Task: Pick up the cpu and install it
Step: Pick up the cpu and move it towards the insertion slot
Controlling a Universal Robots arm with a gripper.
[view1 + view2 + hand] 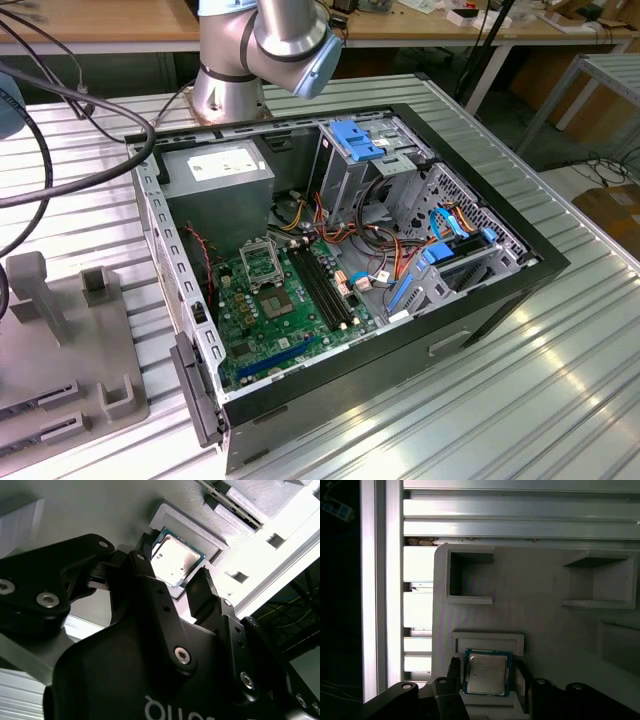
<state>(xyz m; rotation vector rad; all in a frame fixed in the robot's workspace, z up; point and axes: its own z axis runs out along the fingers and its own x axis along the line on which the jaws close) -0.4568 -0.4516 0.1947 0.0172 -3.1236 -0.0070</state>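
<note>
The cpu is a small square plate with a silver face and a green rim. It lies flat in a shallow recess of a grey holder block. My gripper is right over it, one black finger on each side of the plate and a thin gap at each edge. The second wrist view shows the same: the cpu in its recess between the two fingers, the gripper open around it. In the exterior view the green board with its socket lies inside the opened computer case.
The arm's base stands behind the case on a ribbed metal table. A grey fixture block with raised posts sits at the exterior view's left. Cables, drive cages and a grey power supply crowd the case around the board.
</note>
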